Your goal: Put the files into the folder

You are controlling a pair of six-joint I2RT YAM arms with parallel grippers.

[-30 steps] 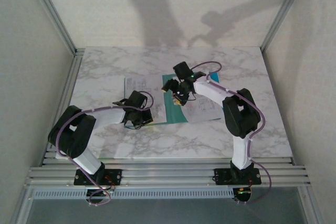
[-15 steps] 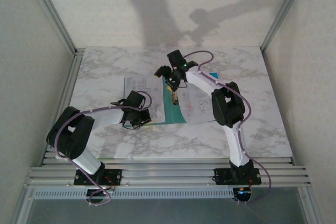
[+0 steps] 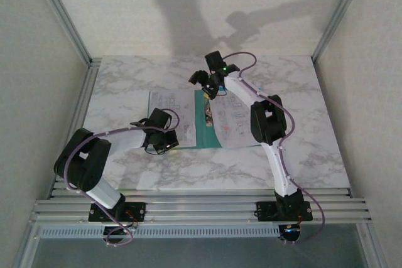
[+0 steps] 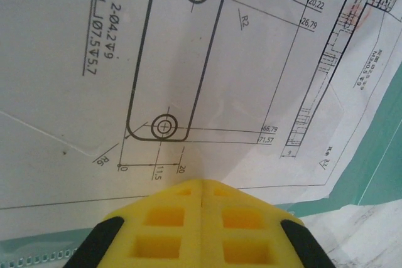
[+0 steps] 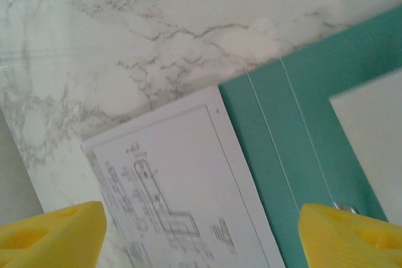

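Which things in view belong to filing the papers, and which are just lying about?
Part of the job:
- folder, lying open
- left drawing sheet
- right drawing sheet
- left hand, shut, over the left drawing sheet
- right hand, open, above the folder's far edge

Not part of it:
- marble table
- aluminium frame rails
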